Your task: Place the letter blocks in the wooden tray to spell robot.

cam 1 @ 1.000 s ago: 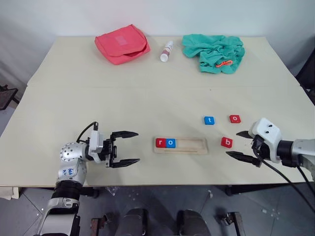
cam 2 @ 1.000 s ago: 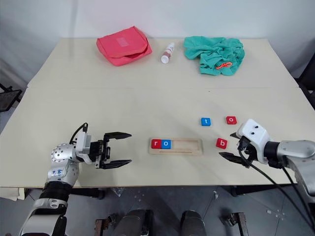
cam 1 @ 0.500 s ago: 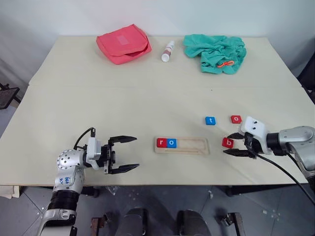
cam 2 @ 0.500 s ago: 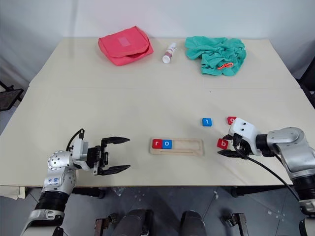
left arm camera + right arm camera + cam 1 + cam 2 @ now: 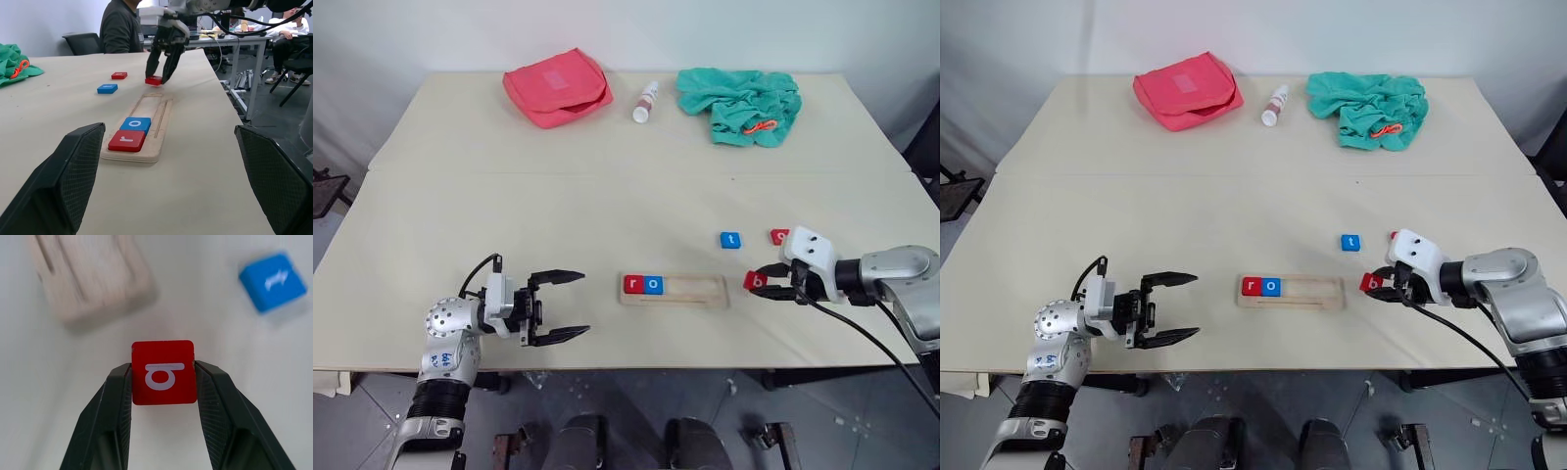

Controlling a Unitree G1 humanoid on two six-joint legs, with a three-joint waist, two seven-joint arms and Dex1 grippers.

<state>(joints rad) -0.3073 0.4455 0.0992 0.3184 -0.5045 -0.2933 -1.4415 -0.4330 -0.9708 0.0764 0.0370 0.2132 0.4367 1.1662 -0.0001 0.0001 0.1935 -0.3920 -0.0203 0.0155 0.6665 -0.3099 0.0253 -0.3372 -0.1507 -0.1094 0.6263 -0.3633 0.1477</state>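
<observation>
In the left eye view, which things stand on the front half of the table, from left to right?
Left gripper → wooden tray holding the red r block and blue o block → blue t block → red b block between the right gripper fingers.

Right hand (image 5: 164, 377) pinching red b block (image 5: 163, 372) between both fingers (image 5: 115, 401), above counter (image 5: 29, 396). Tray end (image 5: 90, 276) and blue block (image 5: 275, 281) beyond.
</observation>
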